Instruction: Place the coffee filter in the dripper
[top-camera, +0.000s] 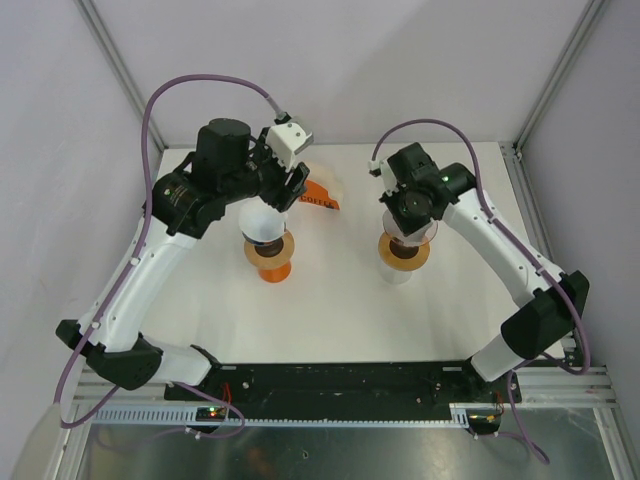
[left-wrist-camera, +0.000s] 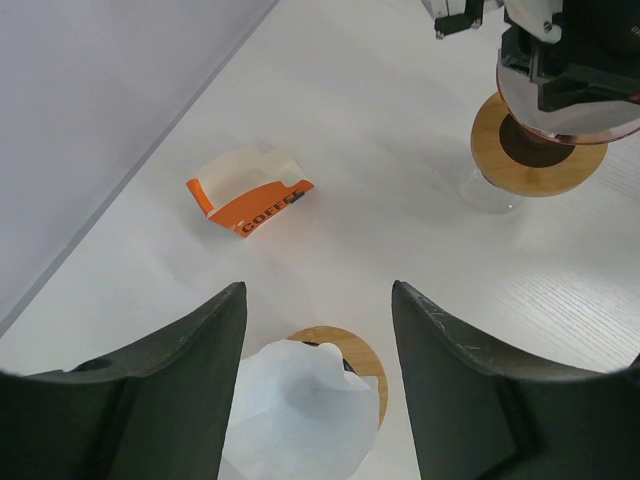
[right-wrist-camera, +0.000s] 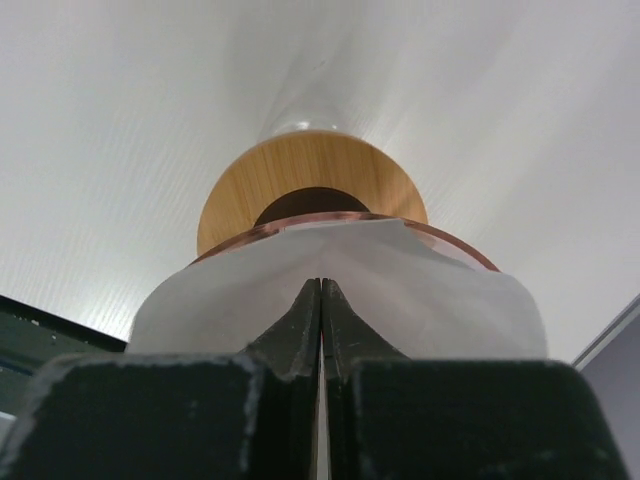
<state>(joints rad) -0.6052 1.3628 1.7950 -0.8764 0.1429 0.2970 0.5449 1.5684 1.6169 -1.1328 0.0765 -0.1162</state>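
Only readable writing: "COFFEE" in dark letters on an orange-and-white filter packet (left-wrist-camera: 252, 204), lying flat near the far edge of the bench, about mid-width. No other labels legible.

Counts: 2 arms, 2 drippers, 2 paper filters, 1 packet.

Right gripper (right-wrist-camera: 321, 286): jaws pressed together, pinching the near edge of the white coffee filter (right-wrist-camera: 420, 285). The filter sits at the rim of the glass dripper (right-wrist-camera: 455, 245), which has a pinkish clear cone and a wooden collar and stands right of bench centre. How deep the filter sits in the cone cannot be told. From the top view the gripper hides much of the filter, but the cone's pinkish rim, the collar and clear base show.

Left gripper (left-wrist-camera: 318, 300): fingers spread wide, holding nothing, hovering over the second filter (left-wrist-camera: 300, 410). That crumpled white cone sits open-side up in the orange dripper (top-camera: 271, 262), which has a wooden ring and an orange base and stands left of bench centre. The fingers are apart from the paper.

The two drippers are well apart, side by side across the middle. The packet is beyond and between them, closer to the orange one.

Surface: white bench (top-camera: 330, 320) with faint wood grain and a black mounting rail (top-camera: 340, 380) along the near edge. Pale grey panels with aluminium posts close the far and side edges. A purple cable (top-camera: 150, 110) loops over each arm.
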